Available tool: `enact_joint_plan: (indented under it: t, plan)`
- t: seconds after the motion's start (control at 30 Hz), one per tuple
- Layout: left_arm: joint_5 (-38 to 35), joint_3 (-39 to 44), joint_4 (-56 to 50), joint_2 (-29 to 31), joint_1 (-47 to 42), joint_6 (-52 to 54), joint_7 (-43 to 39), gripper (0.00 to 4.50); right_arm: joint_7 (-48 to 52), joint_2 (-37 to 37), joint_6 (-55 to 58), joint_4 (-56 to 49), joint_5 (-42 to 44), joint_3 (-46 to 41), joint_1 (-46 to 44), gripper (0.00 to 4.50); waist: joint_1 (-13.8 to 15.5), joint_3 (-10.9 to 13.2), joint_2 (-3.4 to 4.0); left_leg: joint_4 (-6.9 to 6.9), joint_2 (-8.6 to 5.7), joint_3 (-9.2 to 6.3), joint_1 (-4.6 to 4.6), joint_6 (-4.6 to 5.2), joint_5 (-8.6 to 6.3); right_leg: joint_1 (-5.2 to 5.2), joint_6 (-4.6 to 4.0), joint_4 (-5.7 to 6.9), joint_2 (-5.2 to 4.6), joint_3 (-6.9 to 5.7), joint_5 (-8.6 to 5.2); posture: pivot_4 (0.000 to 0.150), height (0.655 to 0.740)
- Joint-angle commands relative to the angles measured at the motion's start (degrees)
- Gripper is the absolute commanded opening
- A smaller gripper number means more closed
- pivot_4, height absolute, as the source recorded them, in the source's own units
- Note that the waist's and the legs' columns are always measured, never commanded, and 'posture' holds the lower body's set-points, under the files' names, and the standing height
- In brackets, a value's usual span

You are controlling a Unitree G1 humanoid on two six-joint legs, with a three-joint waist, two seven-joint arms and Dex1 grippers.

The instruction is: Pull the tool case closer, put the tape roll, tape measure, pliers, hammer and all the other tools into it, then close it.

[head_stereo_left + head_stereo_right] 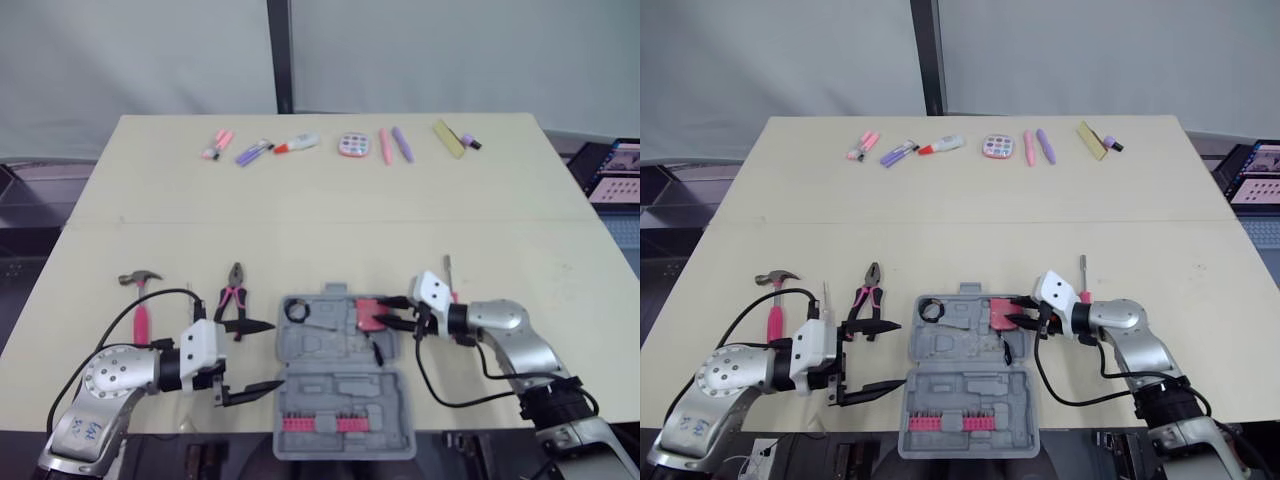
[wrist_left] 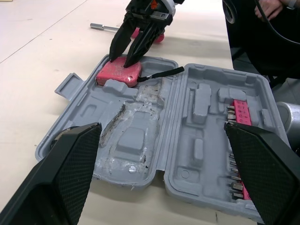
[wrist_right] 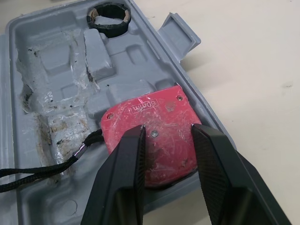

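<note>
The only writing that can be read is a small mark on the tape measure (image 3: 154,136), which seems to say "60mm". This flat, scuffed pink-red block has a black cord trailing from it. It lies in the far right corner pocket of the tool case (image 1: 340,375). The grey moulded case lies open flat at the middle of the table's (image 1: 350,230) near edge, and a pink strip of bits (image 2: 241,136) sits in its nearer half. The black tape roll (image 3: 108,16) is in the case's far left corner.

The right gripper (image 3: 166,140) has its fingers slightly apart, with the tips down on the tape measure's top face. The left gripper (image 1: 262,357) is spread wide beside the case's left side.

The pliers (image 1: 233,295) and hammer (image 1: 140,295) lie left of the case, and a screwdriver (image 1: 449,272) lies to its right.
</note>
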Motion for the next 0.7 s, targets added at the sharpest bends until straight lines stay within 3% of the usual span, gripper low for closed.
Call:
enact_joint_plan:
  t: [0.03,0.4,0.57,0.7]
  plan:
    - [-0.54,0.7,-1.16,0.02,0.55,-0.87,0.3,4.5,0.12,-0.99,0.65,2.9,-3.31,2.29,2.51,1.64,0.0,-0.02,-0.03,0.0,0.0,0.0,0.0,0.0,0.0,0.0,0.0,0.0,0.0,0.0,0.0,0.15,0.7134]
    - [-0.06,-0.01,-0.26,-0.44,0.14,-1.14,0.46,4.5,-0.87,-0.81,1.52,-0.88,-0.6,-0.33,2.56,1.64,0.1,-0.05,-0.07,0.0,0.0,-0.02,0.0,0.0,0.0,0.03,0.0,-0.03,0.0,0.0,0.0,0.15,0.7134]
    - [-0.54,-0.12,1.33,-1.79,-2.38,-0.71,1.55,4.5,-1.58,-3.28,8.06,-12.37,4.16,-5.63,3.84,1.64,0.54,0.01,0.04,0.02,-0.03,-0.01,-0.09,0.0,0.0,0.01,0.0,-0.04,-0.01,0.02,0.0,0.15,0.7134]
    - [0.58,-1.44,5.22,-3.66,-4.45,-2.9,1.41,4.5,0.62,-9.81,15.21,-24.45,9.82,-11.39,9.66,1.64,1.46,0.1,0.18,0.03,-0.05,0.04,-0.21,0.01,0.0,-0.01,0.0,-0.04,-0.01,0.01,0.0,0.15,0.7134]
